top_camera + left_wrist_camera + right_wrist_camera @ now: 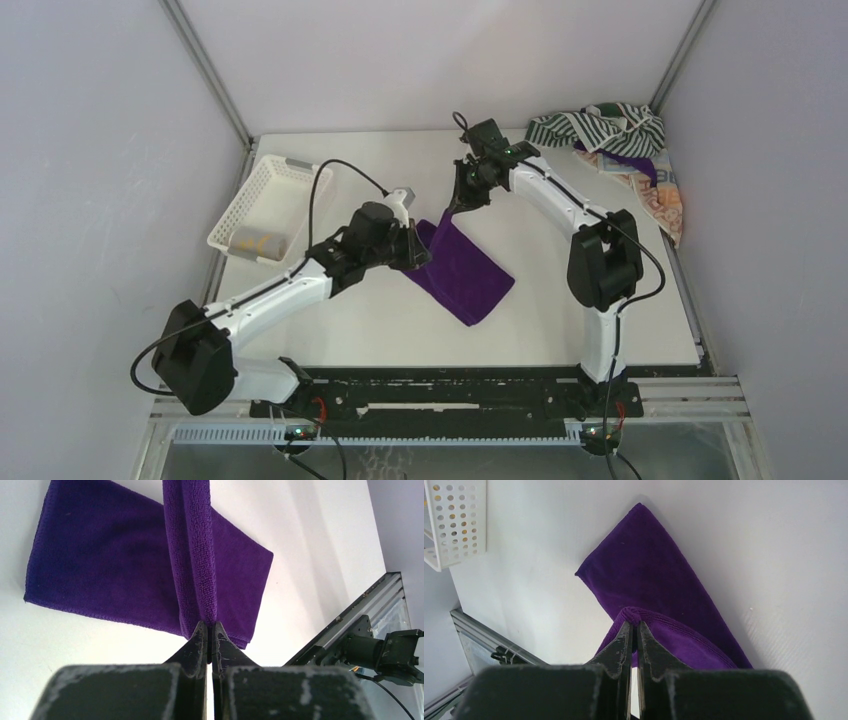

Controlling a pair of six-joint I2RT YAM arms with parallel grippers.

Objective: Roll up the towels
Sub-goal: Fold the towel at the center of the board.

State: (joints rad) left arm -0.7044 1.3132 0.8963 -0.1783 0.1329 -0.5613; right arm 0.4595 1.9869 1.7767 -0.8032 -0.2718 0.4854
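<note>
A solid purple towel [468, 272] lies on the white table near the middle, with its far end lifted off the surface. My left gripper [414, 250] is shut on one lifted corner; in the left wrist view the towel [110, 560] runs up from the gripper [208, 625] as a taut folded edge. My right gripper [458, 200] is shut on the other lifted corner, and in the right wrist view the towel [654, 585] bunches at the gripper [633, 624]. A green-and-white striped towel [596, 126] and an orange/beige patterned towel [658, 200] lie heaped at the back right.
A white lattice basket [262, 186] stands at the left of the table, with a yellowish rolled cloth [258, 244] inside it. In the right wrist view the basket [455, 525] shows at the upper left. The table's metal front rail [450, 385] runs along the near edge.
</note>
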